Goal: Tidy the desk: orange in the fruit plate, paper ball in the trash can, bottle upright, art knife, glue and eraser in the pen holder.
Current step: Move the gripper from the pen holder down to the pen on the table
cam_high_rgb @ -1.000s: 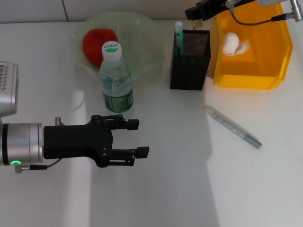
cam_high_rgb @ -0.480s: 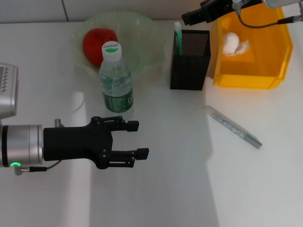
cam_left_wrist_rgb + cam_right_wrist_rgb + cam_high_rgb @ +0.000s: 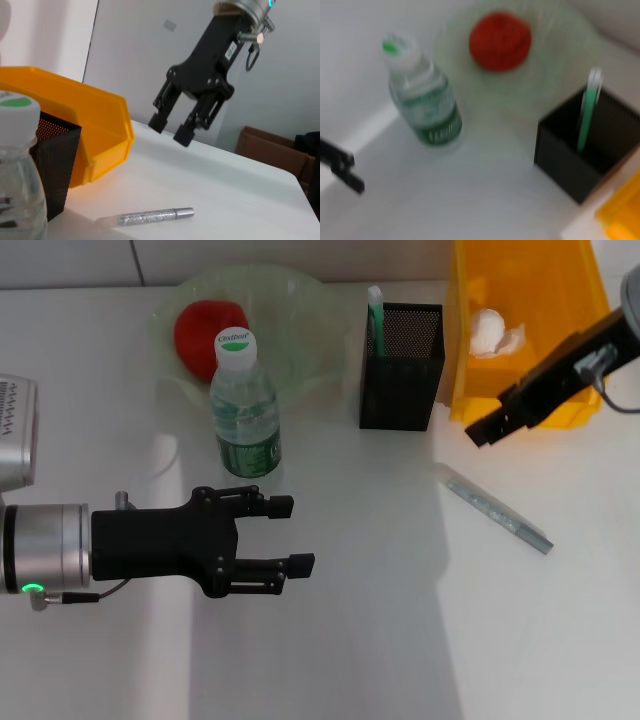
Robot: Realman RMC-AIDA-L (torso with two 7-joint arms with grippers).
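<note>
Right gripper (image 3: 480, 434): fingers fairly wide apart, empty, above the desk (image 3: 350, 640) beside yellow bin (image 3: 560, 390), near silver art knife (image 3: 497, 509). Left gripper (image 3: 290, 533): open, empty, in front of the bottle.

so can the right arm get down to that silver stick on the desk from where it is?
Probably yes. The right gripper hangs open above the desk, just short of the silver stick, which lies alone with nothing between them. The left gripper sits far off.
</note>
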